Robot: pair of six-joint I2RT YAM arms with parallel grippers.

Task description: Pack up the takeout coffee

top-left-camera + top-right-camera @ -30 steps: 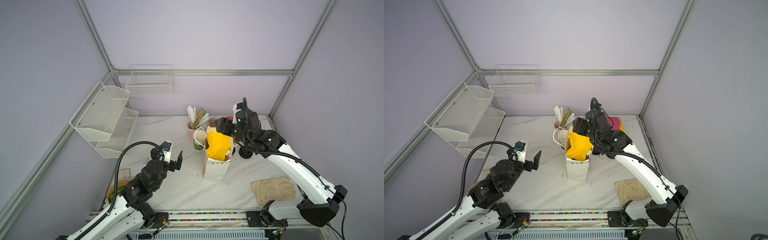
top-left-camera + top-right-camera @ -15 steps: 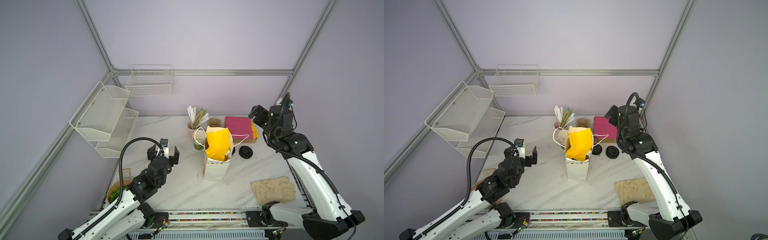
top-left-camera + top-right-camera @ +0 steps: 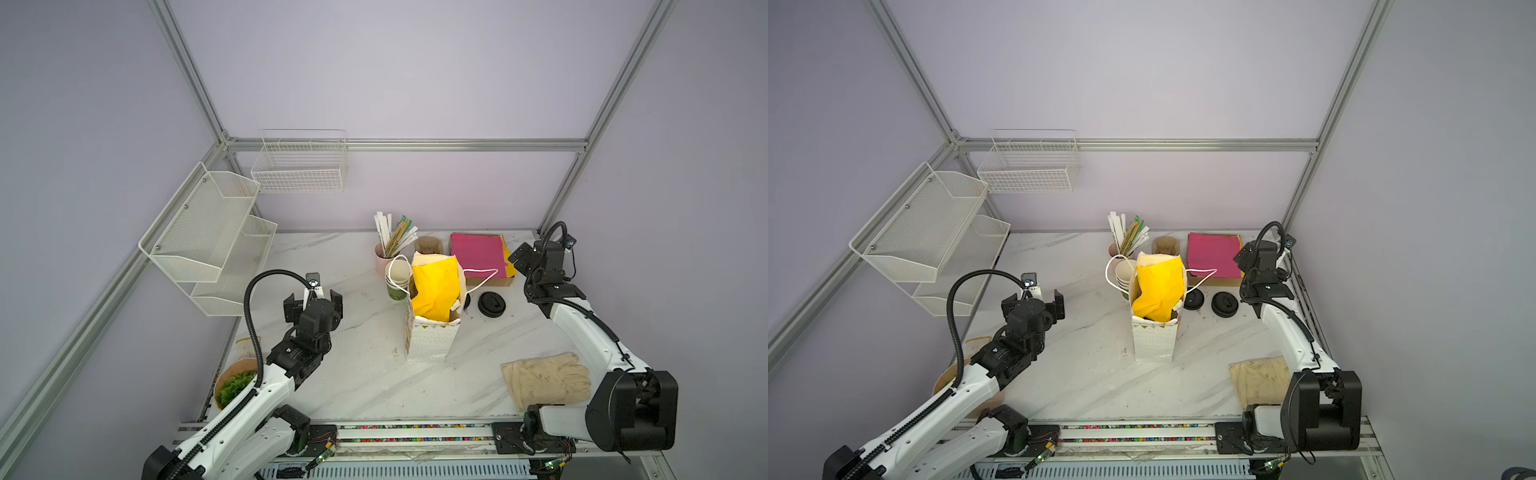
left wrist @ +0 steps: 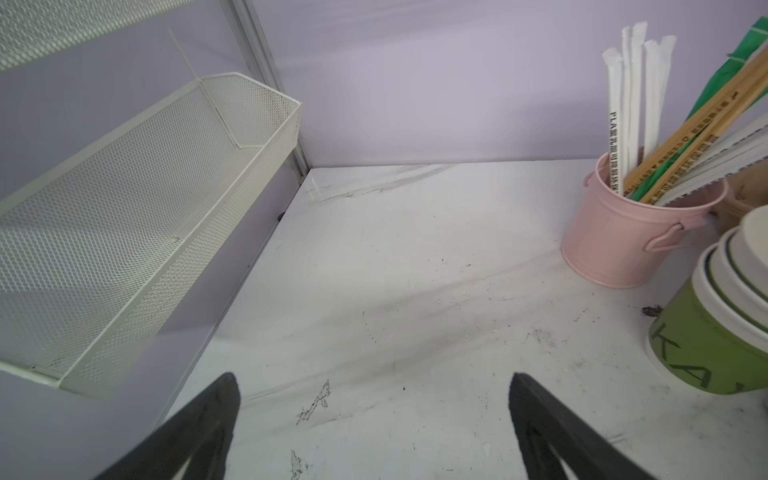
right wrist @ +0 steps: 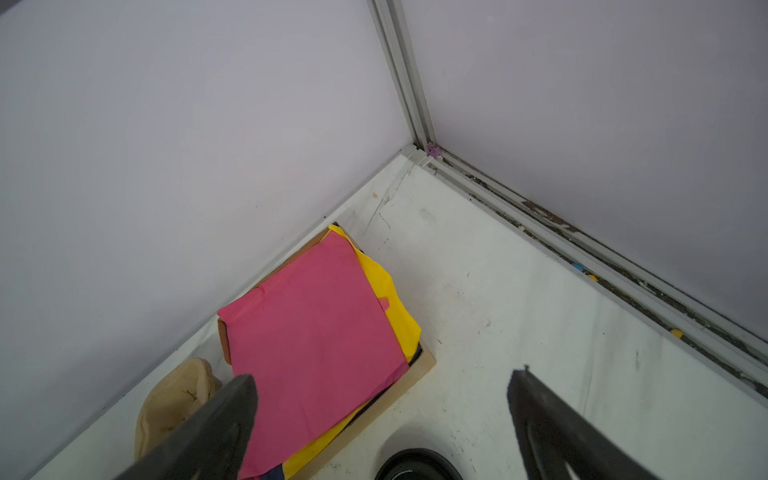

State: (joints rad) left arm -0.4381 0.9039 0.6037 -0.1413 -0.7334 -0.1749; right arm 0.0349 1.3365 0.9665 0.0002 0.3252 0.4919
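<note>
Presently, both arms stood clear of the bag.

Left gripper: fingers spread wide, nothing between them, only bare table below. It hung left of the bag, well apart from it, facing the back-left corner and the mesh shelf.

Right gripper: fingers likewise spread wide, empty. It sat up by the right rear corner, just beside the box topped by a pink sheet.

Bag upright mid-table, mouth open, yellow paper bulging out of it.

Coffee cup: could not be made out in any view. In a top view a dark patch showed in the bag's mouth under the yellow paper. Could not tell whether that was its lid.

Two loose black lids lay on the table right of the bag, near the box. Cup stack just beside the bag's rear-left corner, with the straw bucket just behind the stack. Glove lay flat at front right, near the right arm's base.
</note>
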